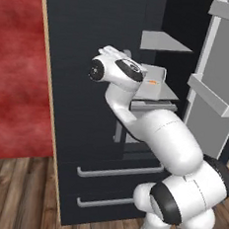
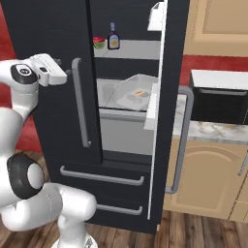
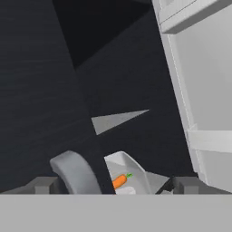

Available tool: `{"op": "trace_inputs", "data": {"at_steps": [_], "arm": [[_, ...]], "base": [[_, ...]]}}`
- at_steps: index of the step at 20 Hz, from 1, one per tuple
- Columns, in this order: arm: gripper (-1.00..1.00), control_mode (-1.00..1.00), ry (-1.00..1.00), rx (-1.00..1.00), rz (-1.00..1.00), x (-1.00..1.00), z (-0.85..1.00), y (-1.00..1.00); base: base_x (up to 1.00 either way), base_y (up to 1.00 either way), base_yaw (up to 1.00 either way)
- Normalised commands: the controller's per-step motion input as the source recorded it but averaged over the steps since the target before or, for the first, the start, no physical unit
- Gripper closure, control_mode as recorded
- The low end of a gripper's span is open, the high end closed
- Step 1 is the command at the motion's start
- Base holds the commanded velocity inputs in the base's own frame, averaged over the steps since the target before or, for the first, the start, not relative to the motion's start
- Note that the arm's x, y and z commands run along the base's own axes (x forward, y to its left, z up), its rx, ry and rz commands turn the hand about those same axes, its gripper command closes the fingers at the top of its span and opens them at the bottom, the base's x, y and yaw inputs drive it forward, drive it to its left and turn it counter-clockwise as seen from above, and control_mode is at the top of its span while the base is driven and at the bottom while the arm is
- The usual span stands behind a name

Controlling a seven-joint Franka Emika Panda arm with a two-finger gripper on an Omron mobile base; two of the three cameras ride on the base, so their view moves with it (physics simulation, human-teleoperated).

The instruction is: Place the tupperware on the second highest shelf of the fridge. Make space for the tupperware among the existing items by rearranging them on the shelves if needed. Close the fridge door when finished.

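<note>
Fingers (image 3: 43,185) are held spread wide apart, with nothing gripped between them; the gripper (image 3: 113,186) is positioned just outside the fridge (image 2: 48,97), by its closed left door's handle (image 2: 80,104). Tupperware (image 2: 133,94) is seen resting on the second highest shelf (image 2: 109,104), a carrot (image 3: 119,181) visible inside. A sauce bottle (image 2: 114,38) is noted on the shelf above.

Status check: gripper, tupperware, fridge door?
Gripper open, empty. Tupperware on fridge shelf, carrot inside. Right door open; left door handle beside gripper.
</note>
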Motion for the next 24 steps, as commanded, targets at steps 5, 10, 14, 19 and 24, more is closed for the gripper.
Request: {"op": "trace_inputs", "data": {"at_steps": [5, 10, 14, 19, 24], "arm": [[-1.00, -1.00, 0.14, 0.03, 0.03, -1.00, 0.38, 0.00], [-1.00, -1.00, 0.12, 0.06, 0.01, -1.00, 0.04, -0.20], [-1.00, -1.00, 0.05, 0.10, 0.00, -1.00, -0.07, -0.58], [-1.00, -1.00, 0.03, 0.08, 0.00, -1.00, -0.14, -0.58], [-1.00, -1.00, 0.02, 0.00, -0.08, -1.00, -0.11, -0.32]], "base": [[0.00, 0.00, 0.00], [0.00, 0.00, 0.00], [0.00, 0.00, 0.00], [0.00, 0.00, 0.00], [0.00, 0.00, 0.00]]}}
